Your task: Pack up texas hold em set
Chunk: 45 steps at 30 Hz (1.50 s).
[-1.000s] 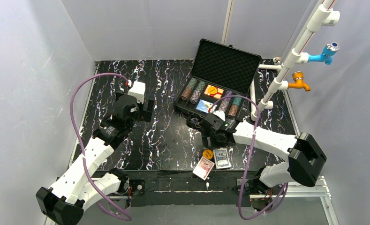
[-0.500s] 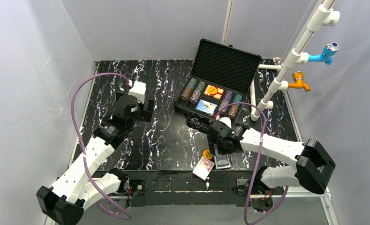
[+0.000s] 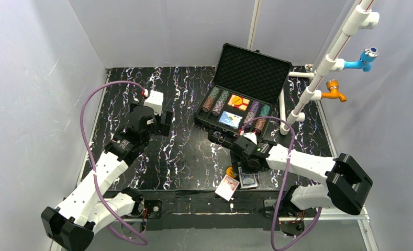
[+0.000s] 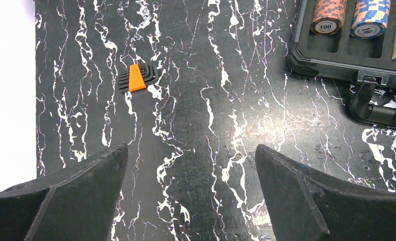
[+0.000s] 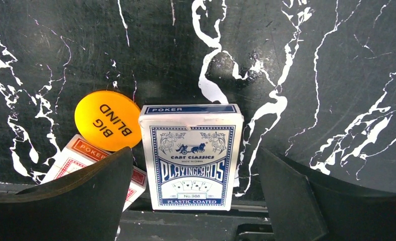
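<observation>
Top external view shows the black rectangular hard case (image 3: 206, 120) lying open at the far right of the black, white-veined worktop (image 3: 183, 151), with its egg-crate foam lid (image 3: 252, 72) raised. Rows of multicoloured poker chips (image 3: 214, 100) already sit in its slots, with a blue card deck (image 3: 230, 119) and orange pieces (image 3: 237, 101) in the middle compartments, so packing looks mostly done. Not yet packed, at the near edge, are a blue boxed deck of playing cards (image 5: 190, 155), a red boxed deck (image 5: 70, 158) and a round orange "Big Blind" disc (image 5: 108, 119). The disc overlaps the red deck and lies just beside the blue one. The right fingers (image 5: 75, 196) stand spread wide and empty on either side of the blue boxed deck, probably the next item. The left fingers (image 4: 60, 201) are likewise spread and empty over bare worktop, left of the case. The lid is not yet closed.
</observation>
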### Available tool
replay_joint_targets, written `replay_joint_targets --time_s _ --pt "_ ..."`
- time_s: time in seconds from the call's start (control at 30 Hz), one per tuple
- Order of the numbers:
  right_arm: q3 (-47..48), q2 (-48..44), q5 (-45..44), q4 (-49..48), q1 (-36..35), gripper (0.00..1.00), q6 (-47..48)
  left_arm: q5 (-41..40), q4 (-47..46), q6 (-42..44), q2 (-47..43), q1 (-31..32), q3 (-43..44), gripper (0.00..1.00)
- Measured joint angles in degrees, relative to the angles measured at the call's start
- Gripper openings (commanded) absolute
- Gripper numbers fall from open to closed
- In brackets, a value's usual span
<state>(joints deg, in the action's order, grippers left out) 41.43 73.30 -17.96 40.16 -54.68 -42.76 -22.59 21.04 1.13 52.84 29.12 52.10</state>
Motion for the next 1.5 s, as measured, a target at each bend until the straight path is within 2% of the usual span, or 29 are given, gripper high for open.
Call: replay_joint_targets --time_s 0.2,0.43,0.67,0.9,0.97,1.1,1.23,1.4,1.5 --pt "0.0 2.23 0.02 -1.31 0.0 0.88 0.09 0.11 0.0 0.0 0.0 0.0 0.0 0.98" --pt "0.0 3.37 -0.2 -1.57 0.0 0.69 0.15 0.11 0.0 0.02 0.0 0.0 0.02 0.98" --pt "0.63 3.87 -1.81 -1.33 0.02 0.65 0.52 0.11 0.0 0.15 0.11 0.0 0.0 0.98" --pt "5.2 5.77 -4.17 -1.86 2.71 0.68 3.54 0.13 0.0 0.22 0.33 0.0 0.0 0.98" --pt "6.23 6.75 -4.52 -2.67 3.26 0.73 4.44 0.13 0.0 0.22 0.33 0.0 0.0 0.98" --pt "7.15 9.31 -4.83 -4.2 4.35 0.9 6.08 0.13 0.0 0.33 0.33 0.0 0.0 0.98" --pt "7.15 11.06 -4.66 -4.55 4.85 0.97 7.08 0.13 0.0 0.39 0.33 0.0 0.0 0.98" --pt "7.15 11.17 -4.59 -4.31 5.18 0.98 7.23 0.13 0.0 0.39 0.33 0.0 0.0 0.98" --pt "7.13 10.8 -4.15 -4.15 5.18 0.94 7.19 0.15 0.0 0.39 0.33 0.0 0.0 0.98"
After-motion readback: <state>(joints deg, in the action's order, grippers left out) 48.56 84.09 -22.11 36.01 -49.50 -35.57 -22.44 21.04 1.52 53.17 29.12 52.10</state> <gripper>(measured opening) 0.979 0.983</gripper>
